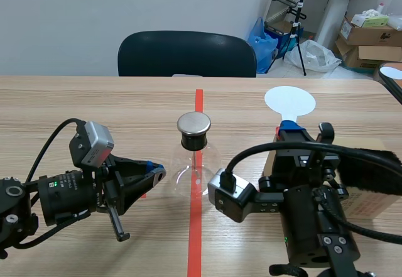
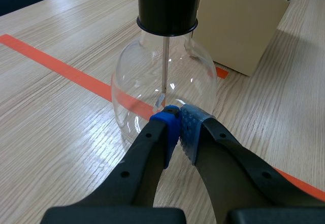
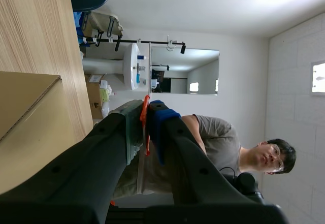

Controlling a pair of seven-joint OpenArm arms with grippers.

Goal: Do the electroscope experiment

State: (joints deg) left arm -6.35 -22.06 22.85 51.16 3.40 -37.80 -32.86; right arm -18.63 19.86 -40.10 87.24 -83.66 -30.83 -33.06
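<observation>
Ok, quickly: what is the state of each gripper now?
Left gripper: closed, holding nothing, pads close to the electroscope.
Right gripper: closed on the white round paddle.

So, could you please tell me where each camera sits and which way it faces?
Scene view: between the arms, facing across the table at the flask electroscope; left arm and right arm show.
Left wrist view: on the left arm, looking down at the flask electroscope; own jaws shut, empty, before it.
Right wrist view: on the raised right arm, tipped sideways toward a person; own jaws shut on a white disc.
Shared: all three show the cardboard box.
</observation>
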